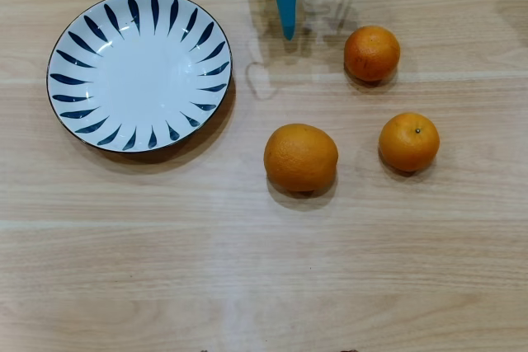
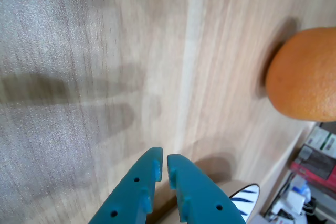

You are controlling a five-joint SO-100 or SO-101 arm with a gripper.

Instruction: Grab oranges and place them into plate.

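I see the jaws [image 2: 162, 163] nearly closed and empty, at the far edge of the wooden surface [image 1: 264, 286]. Three oranges [image 1: 301, 157] sit toward the right edge in the overhead view; the plate [image 1: 70, 113] lies empty toward the left edge.

A light wooden table [image 1: 247, 286] with long pale grain bands carries everything in the overhead view. On its upper left sits a round white plate [image 1: 139, 133] with dark blue leaf strokes around the rim (nothing lies in it). To the right lie three oranges, all apart from one another and from the plate: a large, slightly oval orange [image 1: 300, 157] near the middle, a smaller one with a stem dot [image 1: 408, 142] further right, and another small one [image 1: 371, 53] above them. In the wrist view, one orange [image 2: 304, 74] rests on the wood at the right edge.
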